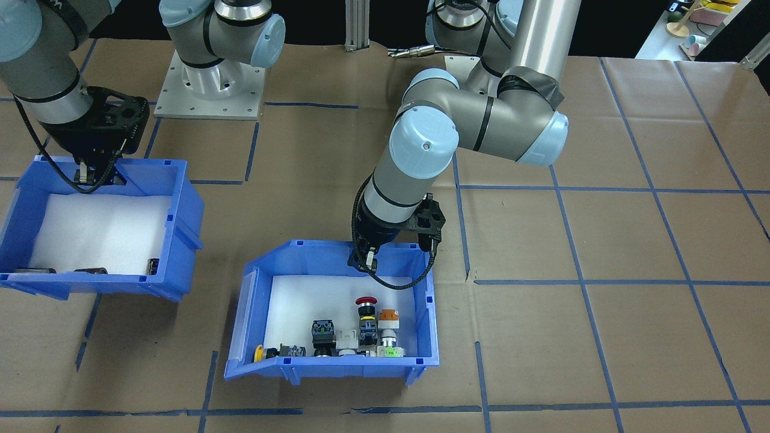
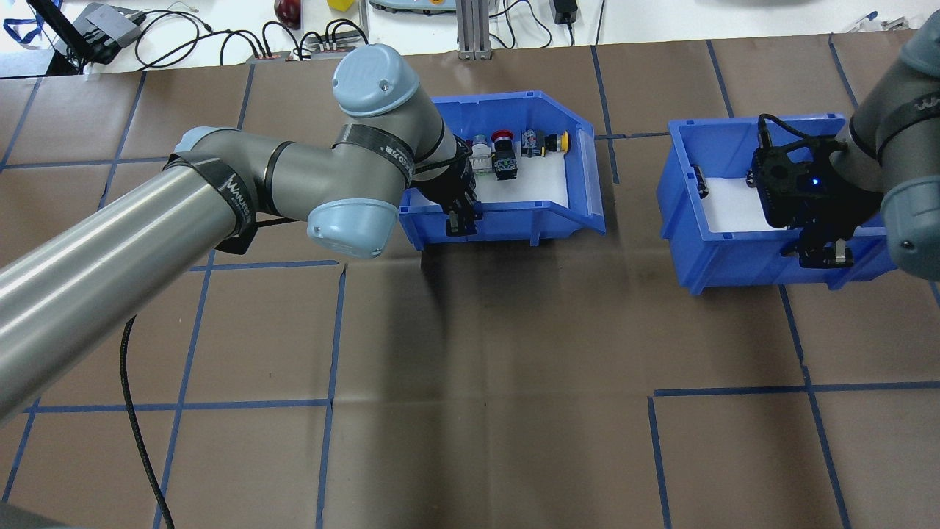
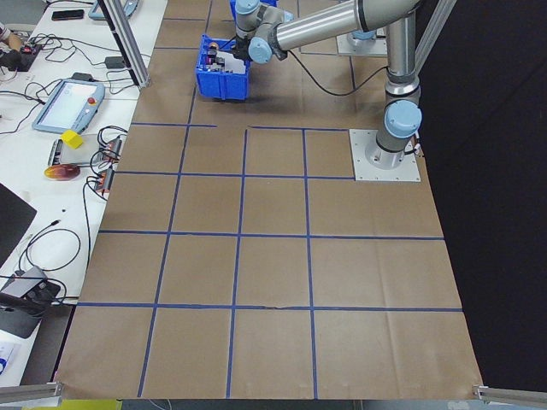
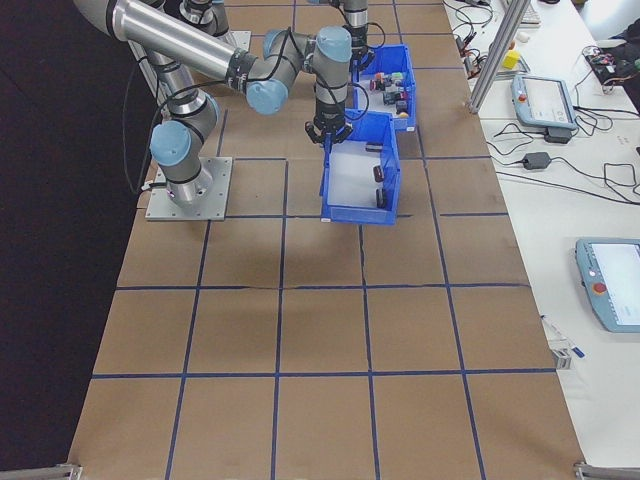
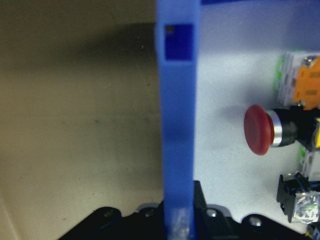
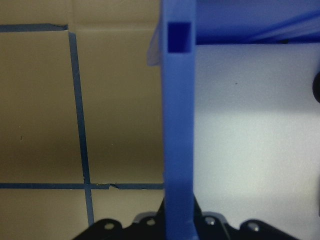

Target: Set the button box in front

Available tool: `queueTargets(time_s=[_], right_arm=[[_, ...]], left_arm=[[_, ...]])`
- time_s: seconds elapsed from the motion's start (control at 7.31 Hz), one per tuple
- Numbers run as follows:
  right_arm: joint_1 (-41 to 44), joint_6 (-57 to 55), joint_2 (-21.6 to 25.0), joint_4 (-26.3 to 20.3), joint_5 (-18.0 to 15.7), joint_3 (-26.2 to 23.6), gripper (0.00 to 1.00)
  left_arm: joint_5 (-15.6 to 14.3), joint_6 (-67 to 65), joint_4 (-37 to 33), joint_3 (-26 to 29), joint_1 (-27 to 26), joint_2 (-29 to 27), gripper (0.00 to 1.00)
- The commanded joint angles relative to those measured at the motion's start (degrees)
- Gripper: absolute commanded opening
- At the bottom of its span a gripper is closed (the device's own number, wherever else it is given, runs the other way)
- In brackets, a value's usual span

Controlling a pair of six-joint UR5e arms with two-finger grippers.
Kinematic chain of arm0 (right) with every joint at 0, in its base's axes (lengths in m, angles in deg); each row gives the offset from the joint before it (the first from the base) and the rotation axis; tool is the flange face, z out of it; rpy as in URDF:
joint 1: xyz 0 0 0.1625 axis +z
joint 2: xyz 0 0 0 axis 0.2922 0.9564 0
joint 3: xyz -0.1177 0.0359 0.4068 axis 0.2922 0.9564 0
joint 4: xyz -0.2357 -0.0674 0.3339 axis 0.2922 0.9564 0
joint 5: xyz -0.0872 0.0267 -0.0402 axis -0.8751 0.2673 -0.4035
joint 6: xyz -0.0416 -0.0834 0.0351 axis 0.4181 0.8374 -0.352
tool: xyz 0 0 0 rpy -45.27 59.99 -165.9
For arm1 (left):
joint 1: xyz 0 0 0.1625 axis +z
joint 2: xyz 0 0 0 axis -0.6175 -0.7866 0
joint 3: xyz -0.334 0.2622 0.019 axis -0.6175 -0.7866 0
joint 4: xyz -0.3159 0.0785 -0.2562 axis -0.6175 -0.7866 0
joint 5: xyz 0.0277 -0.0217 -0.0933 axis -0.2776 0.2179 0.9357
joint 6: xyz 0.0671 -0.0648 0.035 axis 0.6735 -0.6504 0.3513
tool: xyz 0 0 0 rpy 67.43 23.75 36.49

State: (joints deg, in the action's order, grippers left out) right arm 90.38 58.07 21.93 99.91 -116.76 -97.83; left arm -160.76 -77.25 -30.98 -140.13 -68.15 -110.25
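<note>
1. The button box (image 1: 337,313) sits near the middle of the table (image 1: 601,240), with the left gripper (image 1: 368,260) clamped over its back wall, one finger inside and one outside. The left wrist cam makes that plain: the blue wall runs straight up between the jaws, so they're closed narrow on it.
2. That wrist view also gives the best close look at the red mushroom button (image 5: 260,130) lying on its side on the white foam liner (image 5: 225,75). The front-facing cam shows the whole cluster instead: red, orange (image 1: 388,314) and yellow (image 1: 259,353) bits, all bunched at the end of the box away from the gripper.
3. The second blue bin (image 1: 99,225) is off to the robot's right, well apart from the button box. The right gripper (image 2: 824,251) pinches its wall the same way, and the right wrist cam shows the wall between the jaws.
4. The front, right-side and overhead views show the dark parts (image 4: 378,173) in that second bin.
5. The overhead view shows cables (image 2: 220,37) beyond the table's far edge; the side views add teach pendants (image 4: 545,100) on the benches.
</note>
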Motion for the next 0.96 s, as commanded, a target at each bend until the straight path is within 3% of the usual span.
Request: queueTargets(time_s=[0.0, 0.41, 0.68, 0.82], right_arm=[[0.0, 0.4, 0.0, 0.0, 0.2, 0.0, 0.08], [0.1, 0.4, 0.1, 0.0, 0.2, -0.2, 0.09], [0.1, 0.4, 0.1, -0.2, 0.3, -0.3, 0.09], [0.1, 0.3, 0.2, -0.1, 0.3, -1.0, 0.09]], left_arm=[[0.1, 0.6, 1.3, 2.9, 0.0, -3.0, 0.02], [-0.1, 0.6, 1.3, 4.0, 0.0, -4.6, 0.04], [-0.3, -0.3, 1.3, 4.0, 0.0, -5.1, 0.21], [-1.9, -0.8, 1.2, 4.2, 0.1, -4.8, 0.68]])
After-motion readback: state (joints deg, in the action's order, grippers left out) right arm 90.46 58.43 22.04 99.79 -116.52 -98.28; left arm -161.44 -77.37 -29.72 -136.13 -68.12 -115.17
